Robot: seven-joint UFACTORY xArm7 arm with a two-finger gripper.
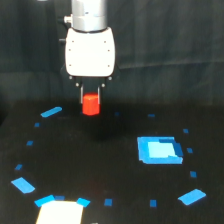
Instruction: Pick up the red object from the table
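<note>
Table (100, 165) black, blue tape marks (51, 112); end effector (90, 100) grips red object (90, 104).

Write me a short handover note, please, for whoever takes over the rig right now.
Gripper: pointing straight down, shut on the red object, which sits between its fingers.
Red object: it appears lifted clear of the table, with a faint shadow below it, though the gap is hard to judge from this one view.
Table: the blue square patch lies toward the exterior view's right, untouched, with small blue tape marks scattered around it.
Done: the grasp, and apparently the lift.
Left: confirm that the object is off the table and keep the grip steady.
</note>
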